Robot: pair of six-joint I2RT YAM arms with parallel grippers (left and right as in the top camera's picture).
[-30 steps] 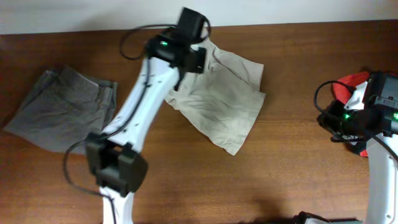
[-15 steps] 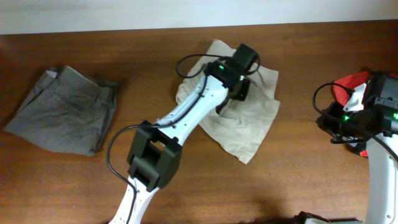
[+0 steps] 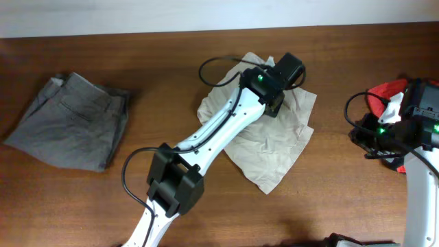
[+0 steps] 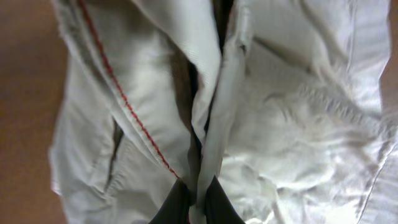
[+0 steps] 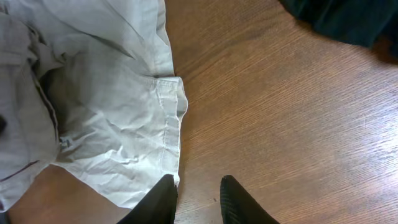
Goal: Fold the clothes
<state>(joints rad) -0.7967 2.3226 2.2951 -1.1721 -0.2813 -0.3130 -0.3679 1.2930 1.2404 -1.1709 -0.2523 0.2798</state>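
While the beige shorts (image 3: 274,147) are clamped in the left pincer (image 4: 194,202), the right pincer (image 5: 198,200) is held apart beside them. Nothing is gripped there.

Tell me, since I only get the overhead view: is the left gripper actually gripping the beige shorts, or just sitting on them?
Observer: Gripping. In the left wrist view the left gripper is shut on a fold of the beige shorts.
Operator: And the right gripper's jaws?
Observer: The right gripper is open and holds nothing; only bare table shows between its fingers.
Operator: Anything else near it?
Observer: A dark garment fills the top right corner of the right wrist view.
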